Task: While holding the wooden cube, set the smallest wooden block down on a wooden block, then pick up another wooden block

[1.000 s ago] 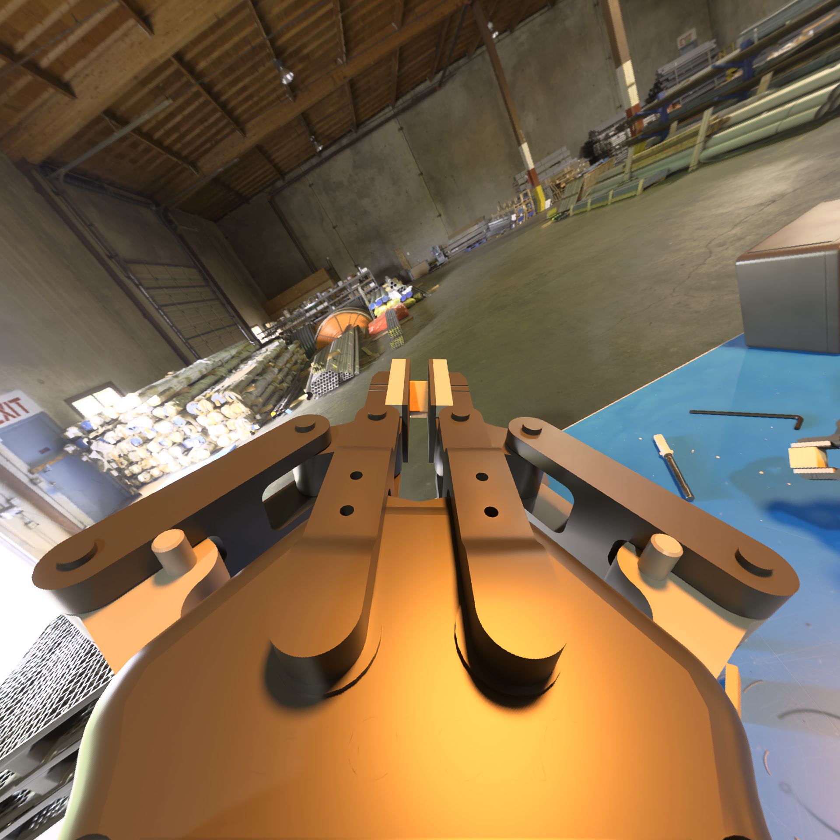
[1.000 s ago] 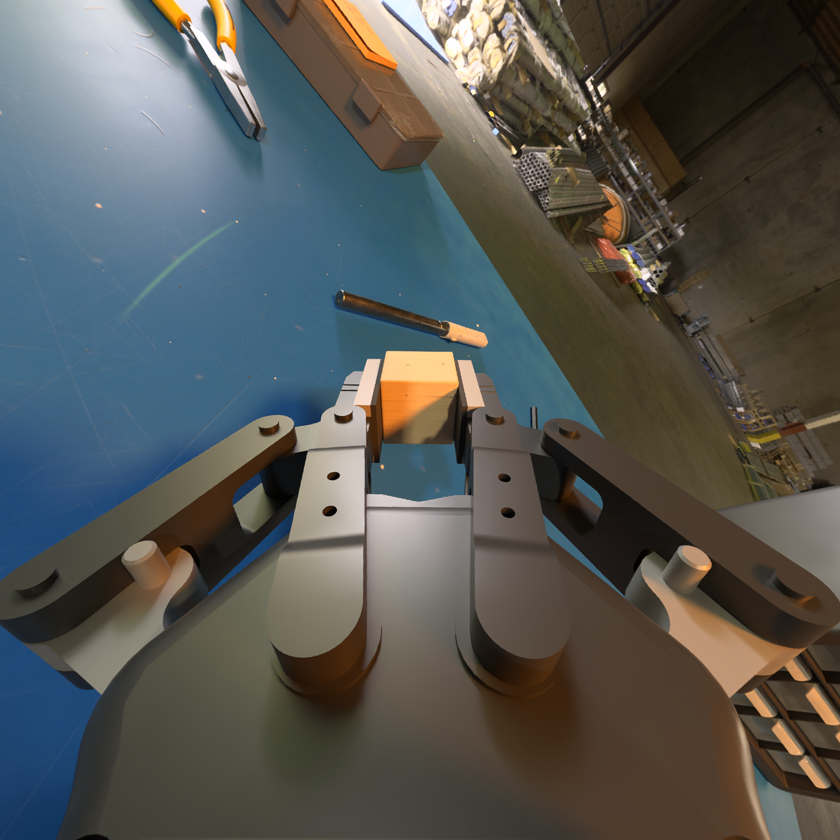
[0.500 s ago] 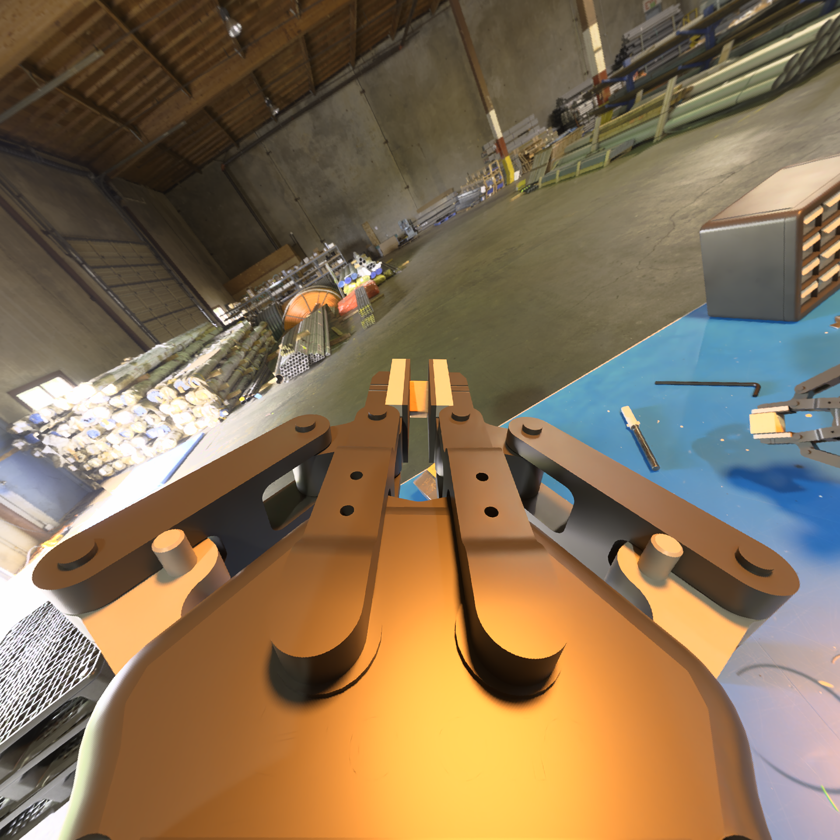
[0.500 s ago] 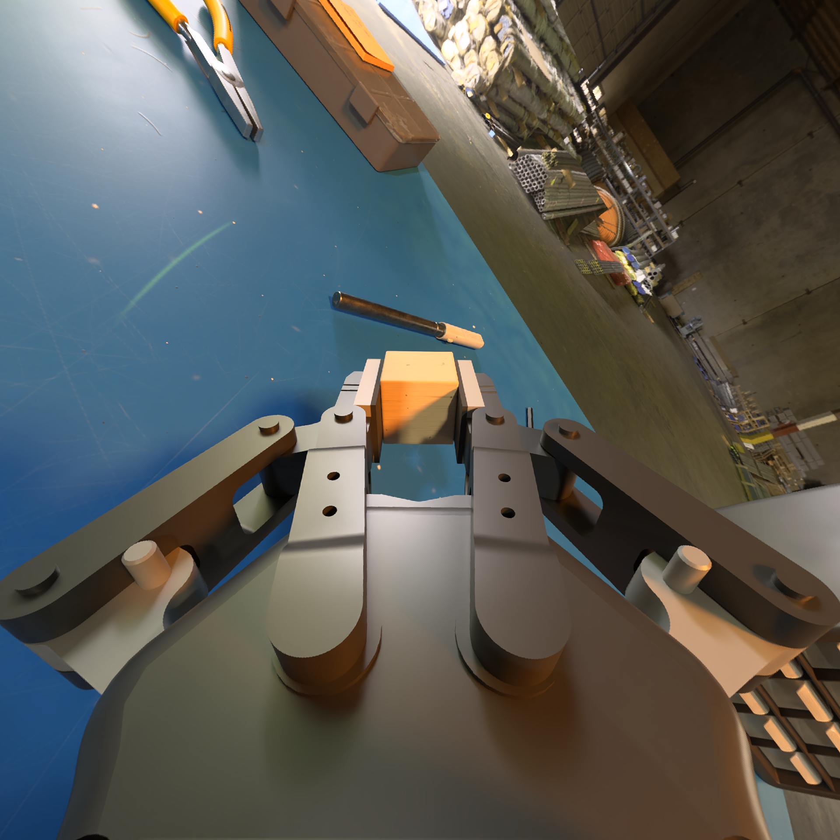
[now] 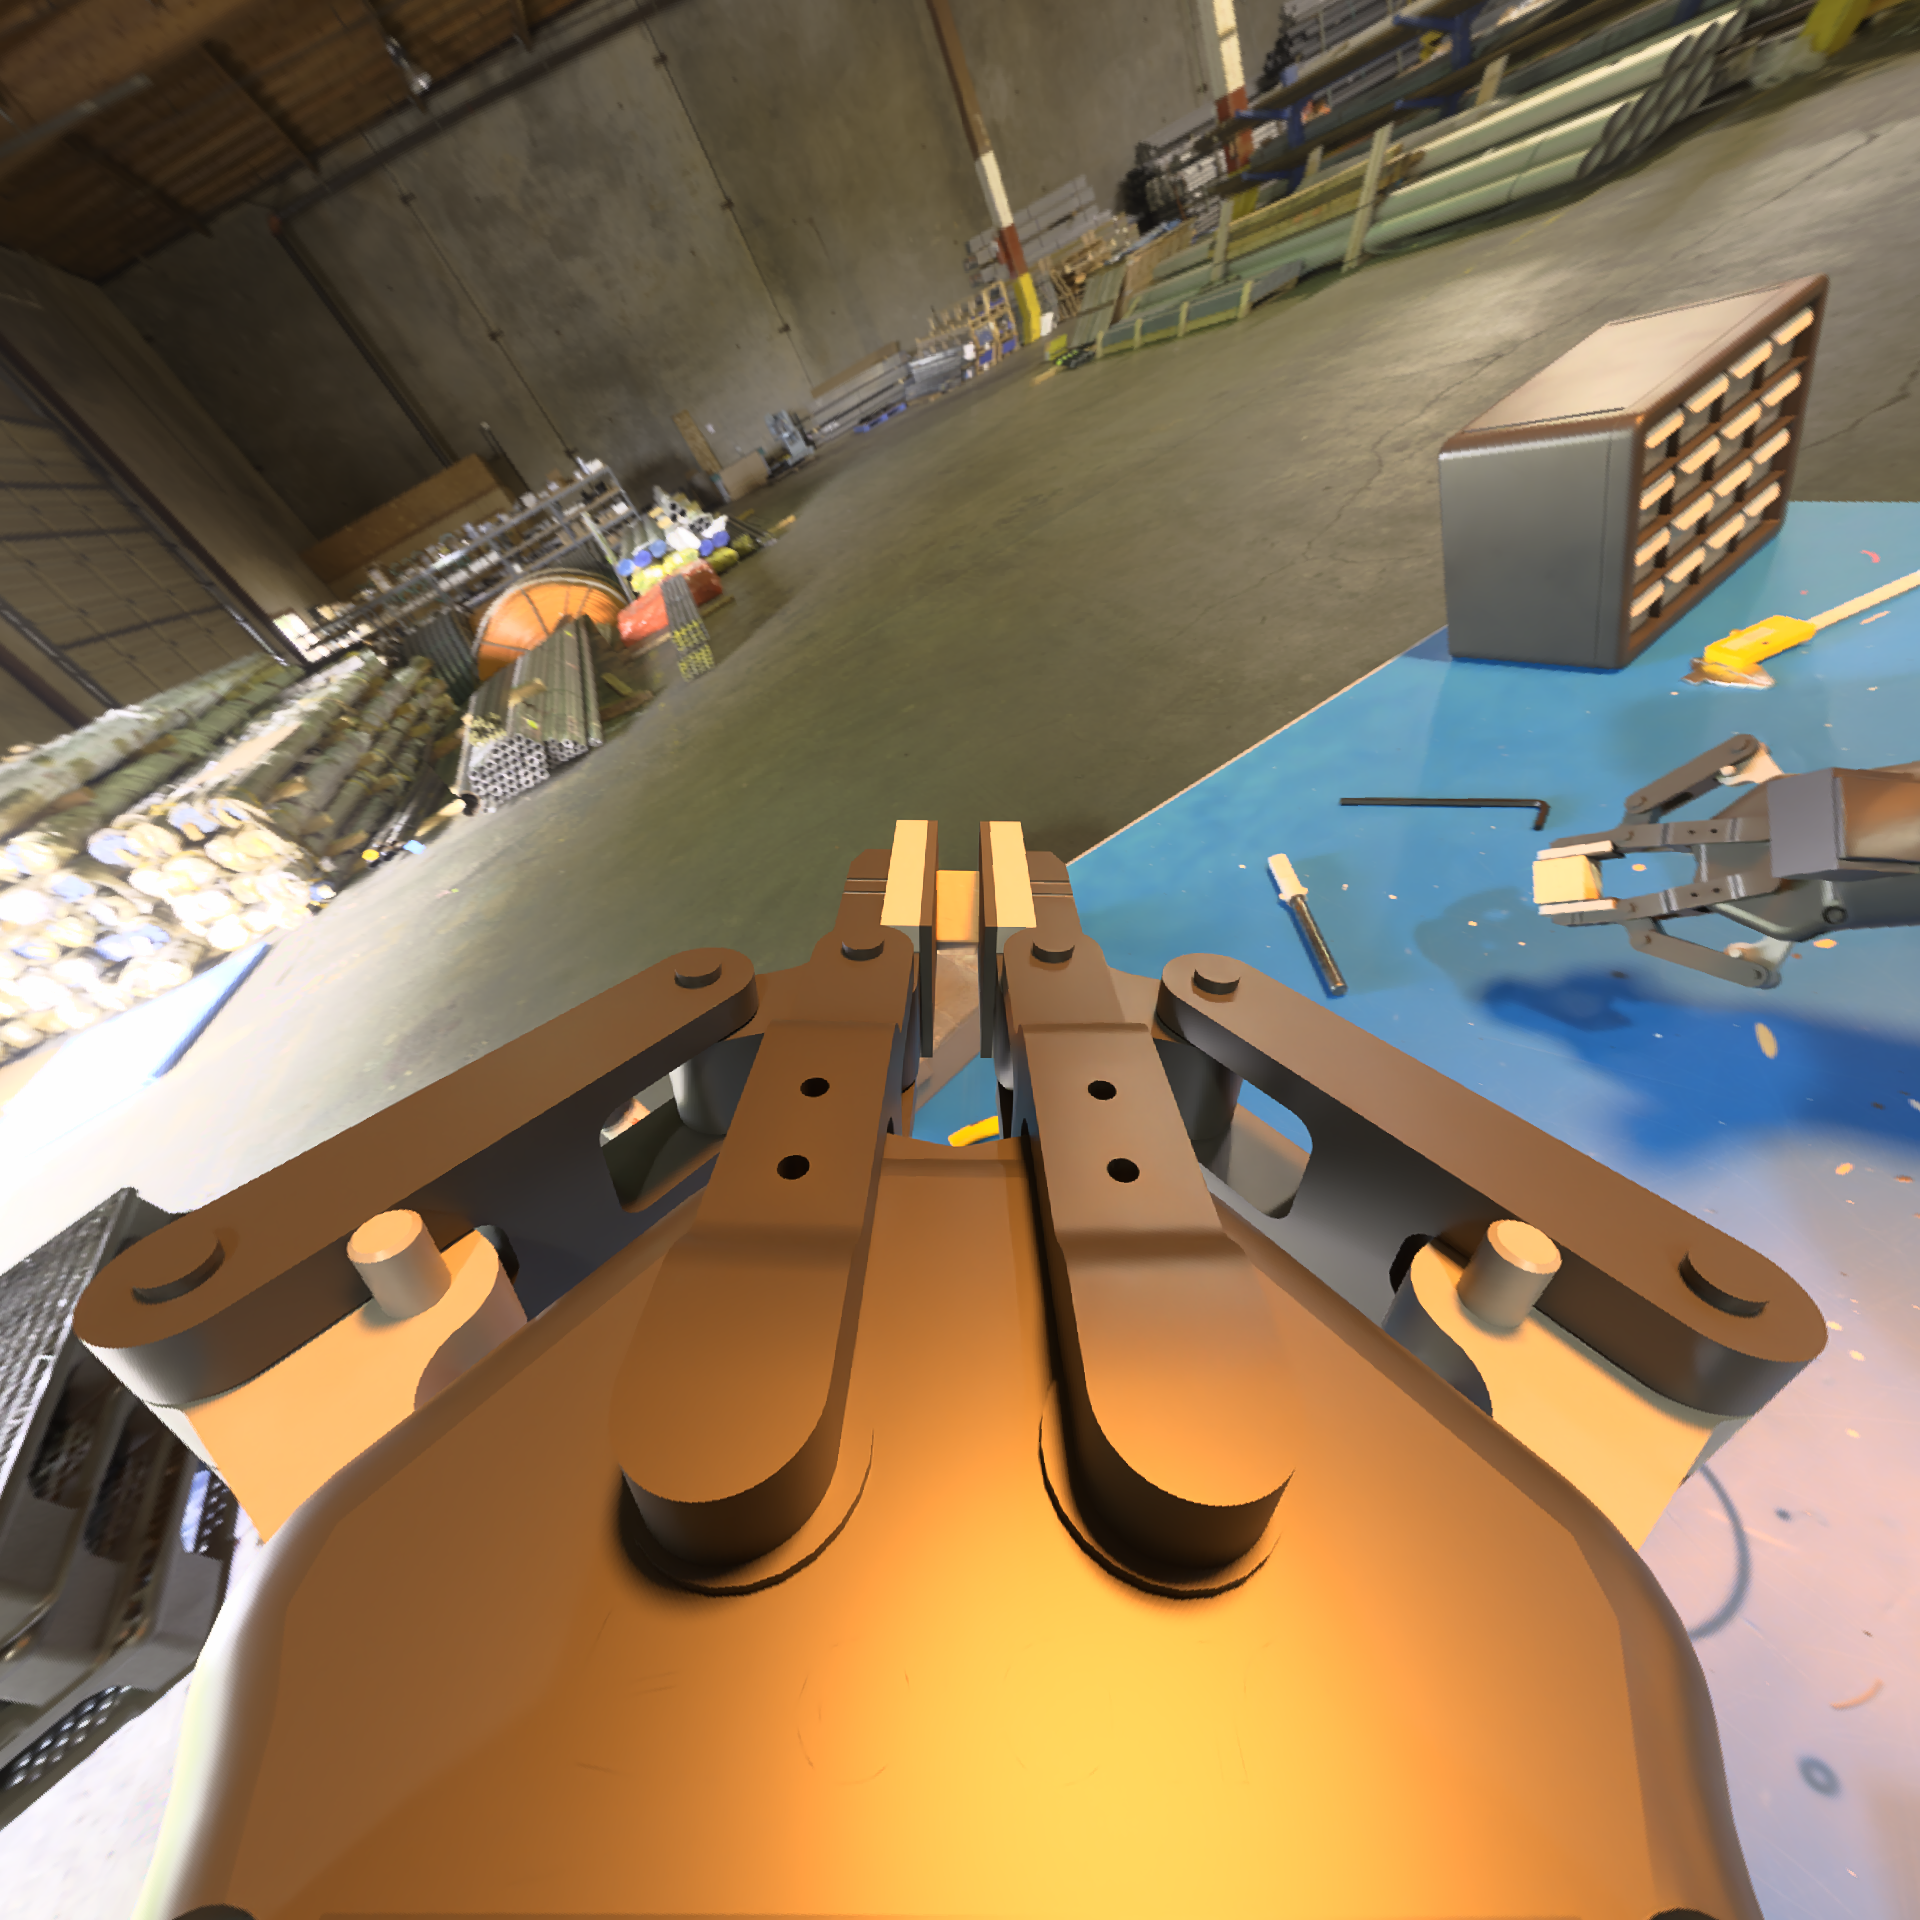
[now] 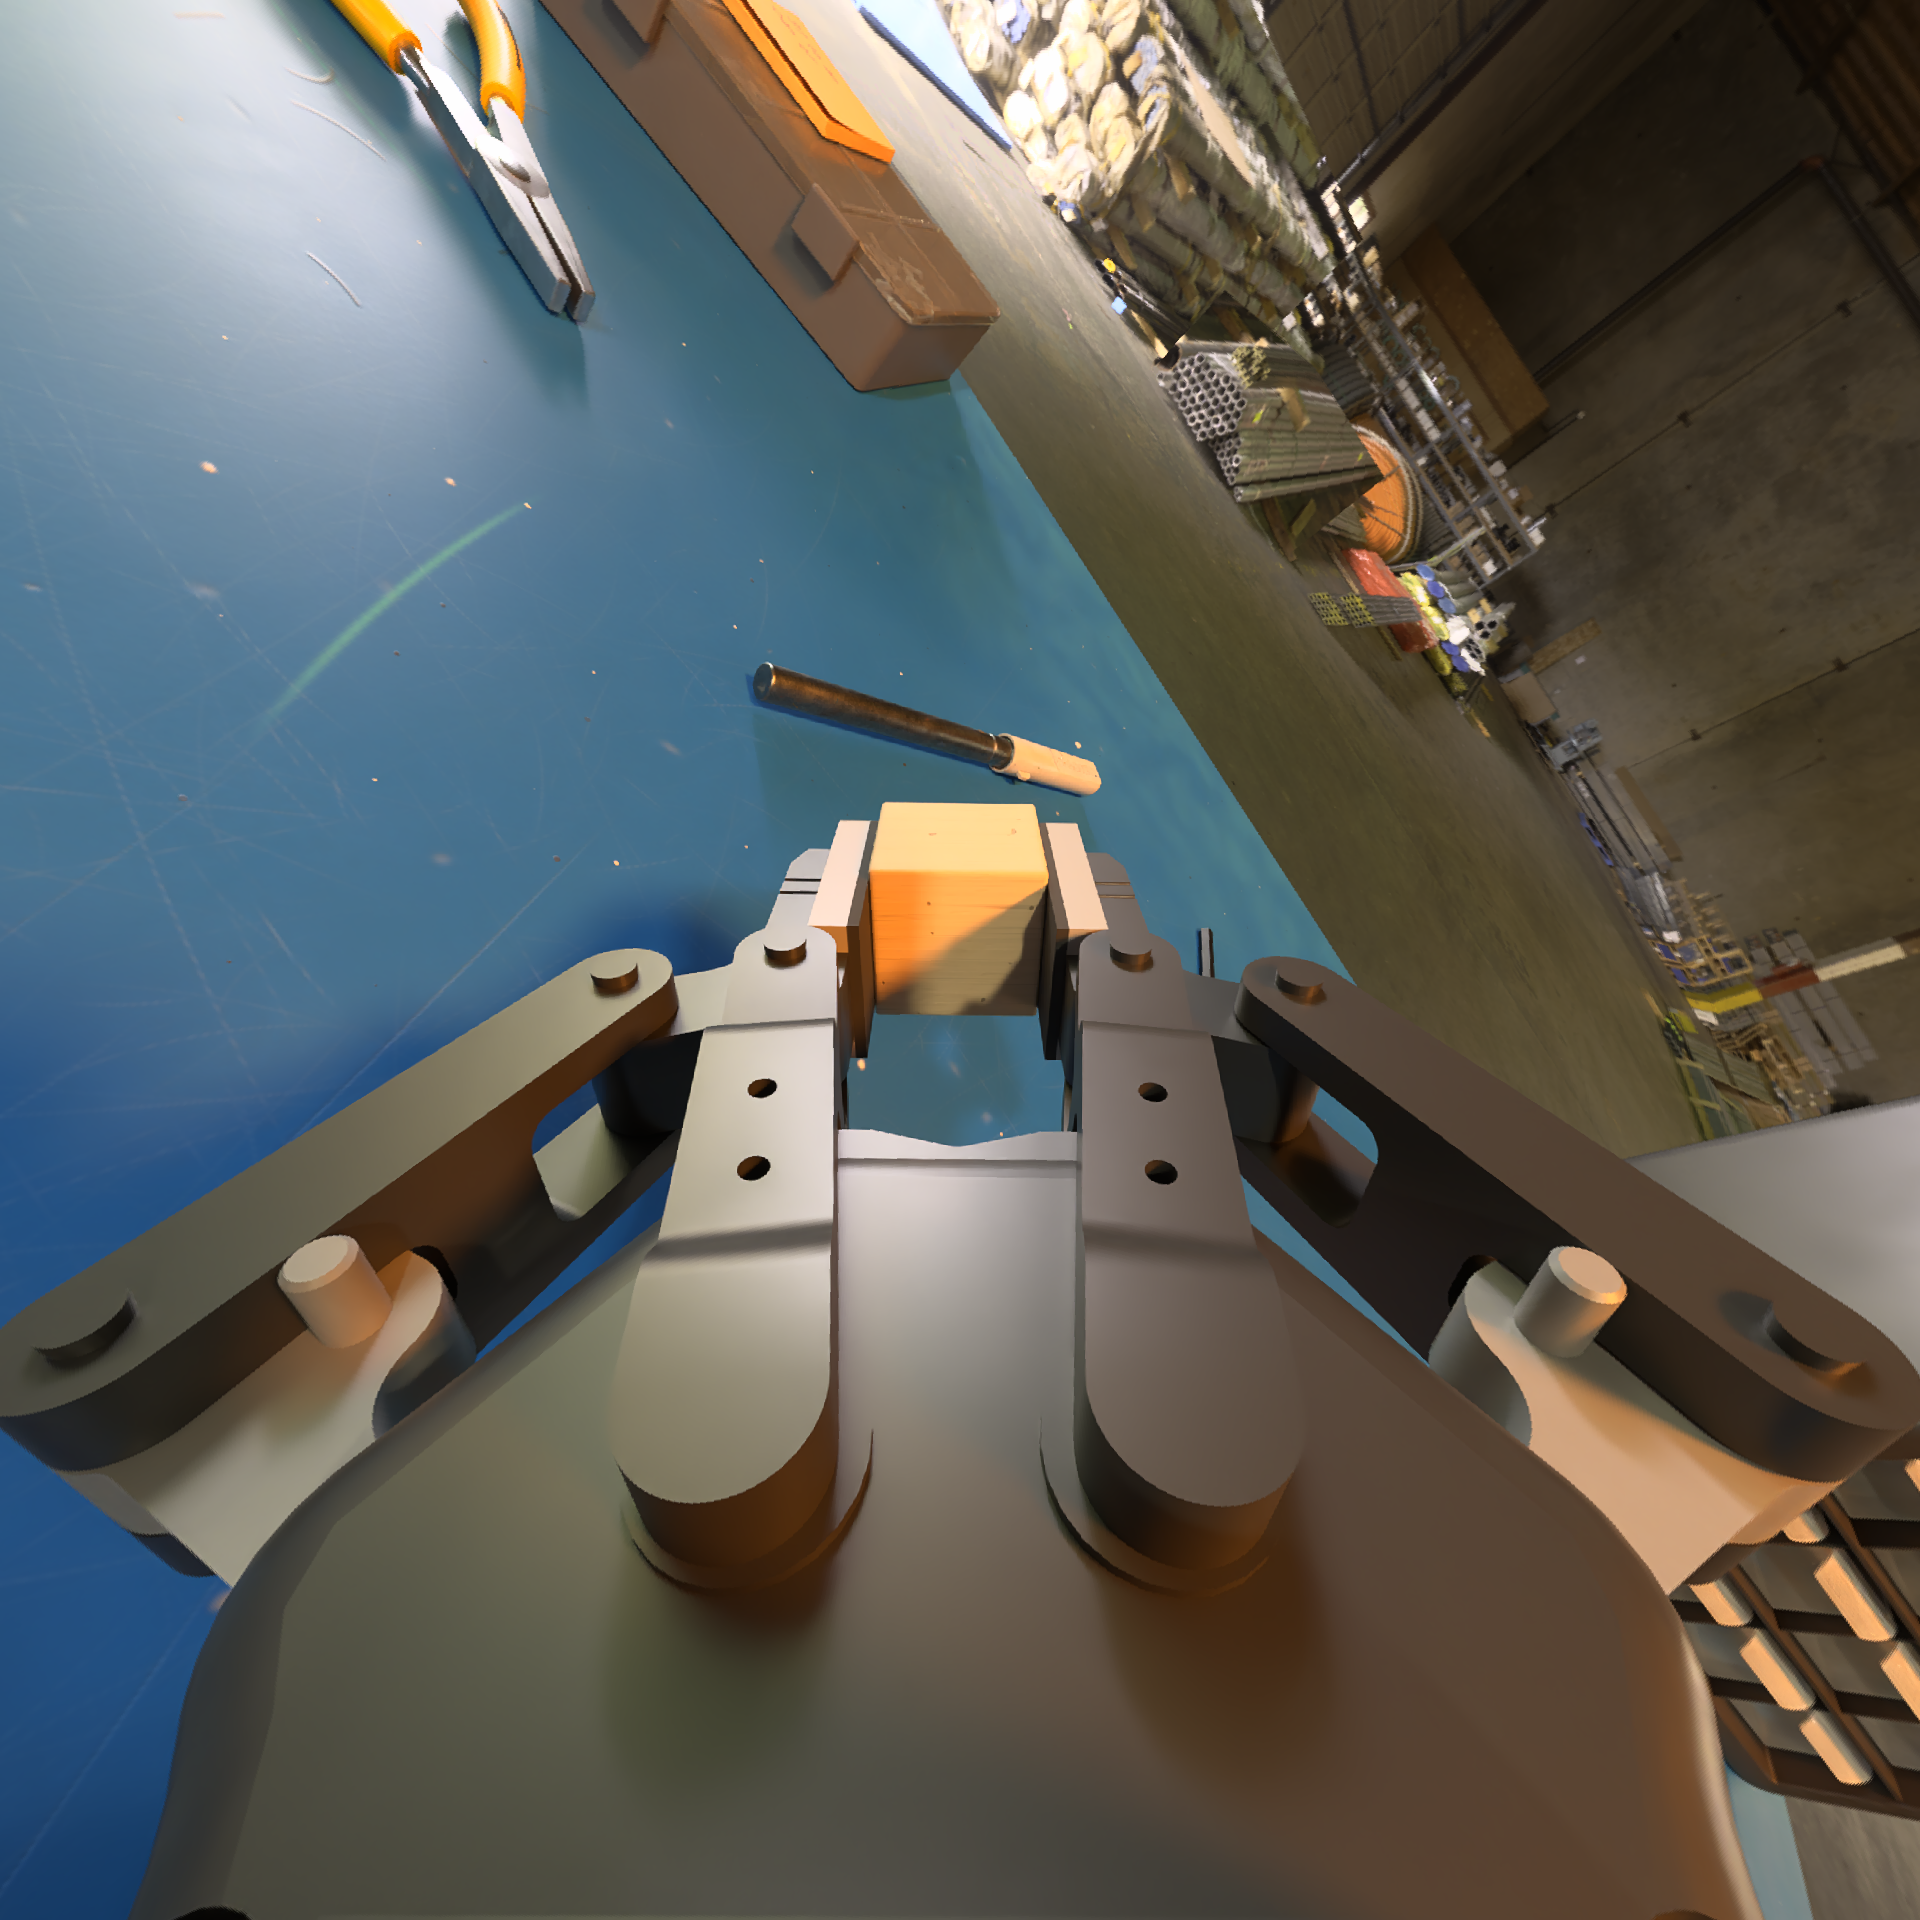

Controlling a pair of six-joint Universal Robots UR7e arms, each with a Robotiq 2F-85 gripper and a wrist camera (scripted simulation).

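Note:
My left gripper [image 5: 957, 873] is shut on a thin, small wooden block [image 5: 957, 906], held high above the blue table [image 5: 1558, 1060]. My right gripper [image 6: 956, 883] is shut on a larger wooden cube [image 6: 956, 914] and holds it a little above the table [image 6: 312, 623]. The right gripper with its cube [image 5: 1564, 881] also shows at the right of the left wrist view. No other wooden block is in view.
A file with a pale handle [image 6: 925, 727] lies just beyond the cube; it also shows in the left wrist view [image 5: 1306, 925]. Orange-handled pliers [image 6: 499, 156], a brown toolbox [image 6: 790, 187], a hex key [image 5: 1444, 805] and a drawer cabinet [image 5: 1631, 478] stand around.
The left wrist view has swung down and right, so more of the table, the cabinet and the right gripper show. The right gripper has hardly moved and keeps the cube.

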